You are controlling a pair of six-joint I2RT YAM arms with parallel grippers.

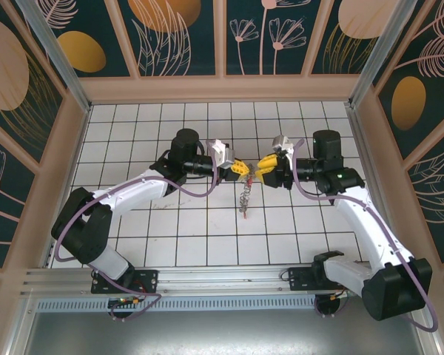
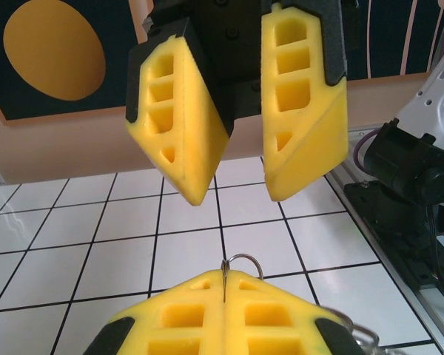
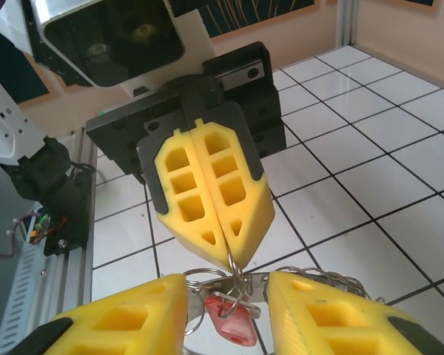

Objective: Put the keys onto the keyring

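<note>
Top external: left tool (image 1: 237, 168) and right tool (image 1: 265, 166) meet tip to tip above the white tiled counter (image 1: 170, 237).
Left tool: fully closed, pinching a thin wire loop (image 2: 241, 262) of the grey metal keyring fringed with small wire loops (image 1: 244, 194).
Keyring: dangles straight below the left tool's tip, apparently clear of the counter.
Right tool: partly open, gripping nothing; its fingers (image 3: 133, 314) stand either side of the left tool's tip.
Key: small key with red plastic tag (image 3: 229, 319) hangs on the bundle between the right tool's fingers, apparently untouched.
Risk 1: the pinch is on thin wire, so a nudge from the right tool could pull it free and drop the keyring.
Risk 2: a hanging bundle can swing, so the right tool may close on the wrong loop or clip the left tool's tip.
Risk 3: can't tell whether the red key is threaded on or just tangled.
Writing: none legible; no brand marks seen.
</note>
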